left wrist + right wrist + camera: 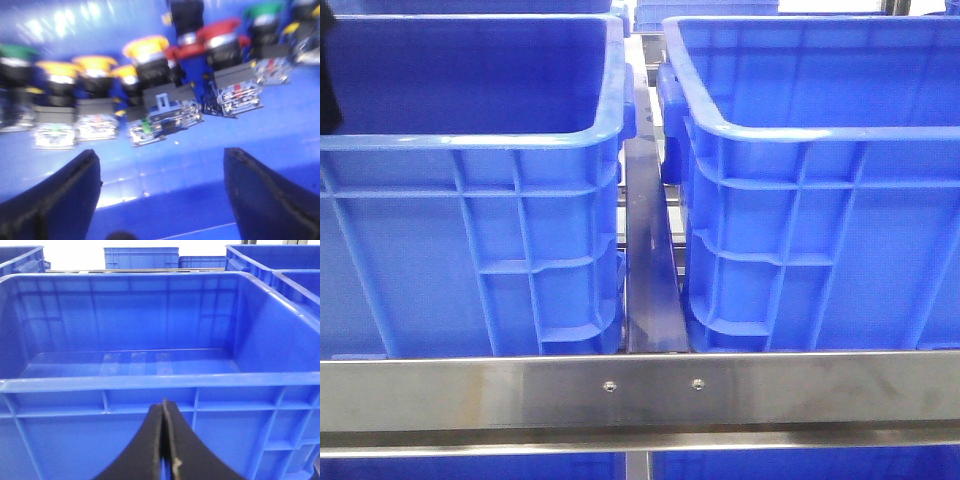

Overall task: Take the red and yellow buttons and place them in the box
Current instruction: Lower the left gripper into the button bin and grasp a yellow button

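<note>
Yellow-domed plastic push button point(146, 47) and red-domed one point(220, 31) lie just ahead of the left gripper point(162, 195), fingers apart; right gripper point(164, 450) closed, empty.

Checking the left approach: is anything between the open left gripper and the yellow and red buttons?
Nothing visible: bare blue floor lies between the left gripper and the yellow button and red button, though other buttons crowd beside them.

- Box point(150, 385): glossy, smooth blue plastic.
- Rail point(640, 392): brushed, scuffed metal.
- Buttons ahead of the left gripper point(160, 195): shiny plastic caps, yellow point(146, 47) and red point(218, 29).
</note>
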Robot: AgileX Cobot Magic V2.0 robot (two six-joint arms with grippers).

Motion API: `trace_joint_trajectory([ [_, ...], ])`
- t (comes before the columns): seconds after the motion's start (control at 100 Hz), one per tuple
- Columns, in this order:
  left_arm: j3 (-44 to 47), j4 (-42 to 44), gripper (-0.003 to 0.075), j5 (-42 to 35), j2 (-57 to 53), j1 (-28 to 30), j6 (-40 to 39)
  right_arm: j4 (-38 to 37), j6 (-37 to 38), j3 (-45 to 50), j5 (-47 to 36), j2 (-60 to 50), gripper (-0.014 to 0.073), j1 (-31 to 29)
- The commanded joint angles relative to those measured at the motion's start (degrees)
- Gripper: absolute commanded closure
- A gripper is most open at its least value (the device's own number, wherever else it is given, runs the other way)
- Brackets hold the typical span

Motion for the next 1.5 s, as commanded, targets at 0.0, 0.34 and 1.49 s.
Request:
trace_joint_trajectory([
  [0.0,-4.64,-1.06,0.0226,0.32,1.72,-0.41,-0.19,-0.27,-0.01,-1.0,-4.37,0.92,0.0659,-0.28],
  [0.34,-12.18,-1.06,0.0226,2.13,12.12,-0.29,-0.43,-0.27,-0.01,-1.0,-4.37,0.92,0.0659,-0.28],
  [1.49,-13.68,-5.54,0.0615,5.35,4.06,-0.4,13.77,-0.27,-0.01,-1.0,-4.37,0.92,0.0659,-0.28],
])
